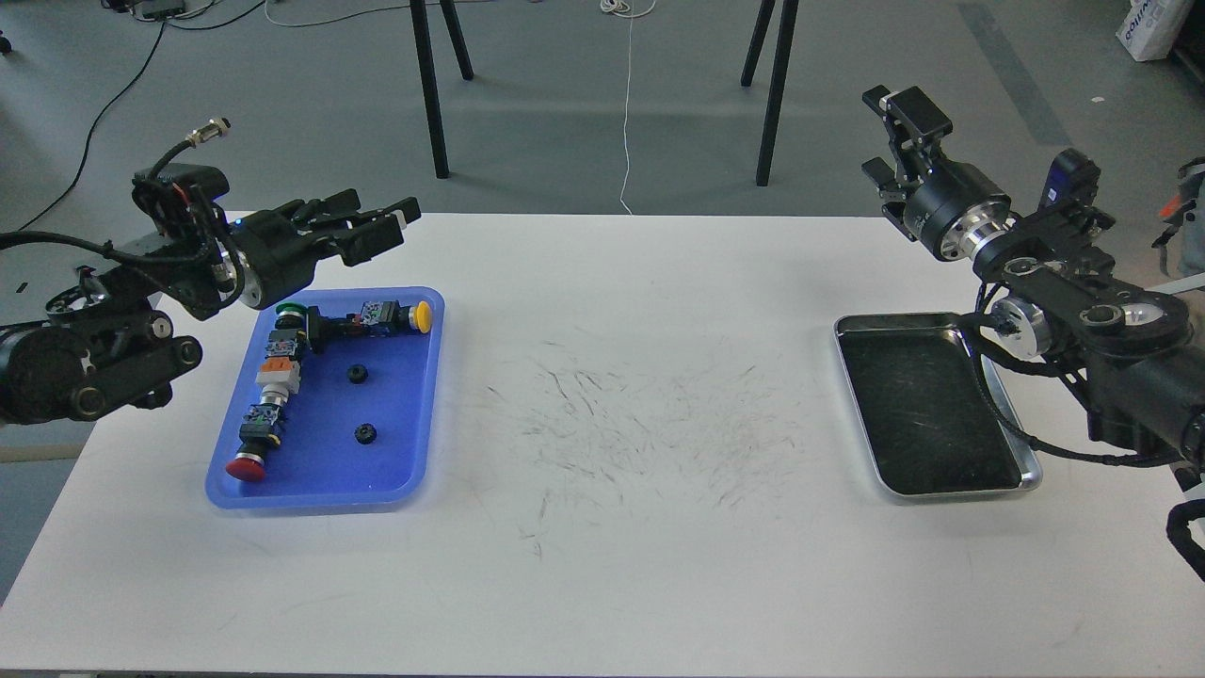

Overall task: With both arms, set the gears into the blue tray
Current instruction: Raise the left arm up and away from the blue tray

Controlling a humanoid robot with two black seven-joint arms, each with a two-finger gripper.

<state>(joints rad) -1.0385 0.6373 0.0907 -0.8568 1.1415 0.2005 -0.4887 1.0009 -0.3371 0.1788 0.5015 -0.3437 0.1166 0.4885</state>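
Two gears lie flat on the floor of the blue tray [400,414] at the table's left: one gear [357,374] near the middle, the other gear [365,434] a little nearer to me. My left gripper [370,220] hovers above the tray's far edge, open, with nothing between its fingers. My right gripper [888,135] is held high over the table's far right corner, behind the steel tray, open and empty.
The blue tray also holds push-button parts: a red-capped one [247,467], a yellow-capped one [423,316] and a green-capped one [289,310]. A steel tray [945,322] with a dark floor sits at the right. Black stand legs [431,94] rise beyond the table.
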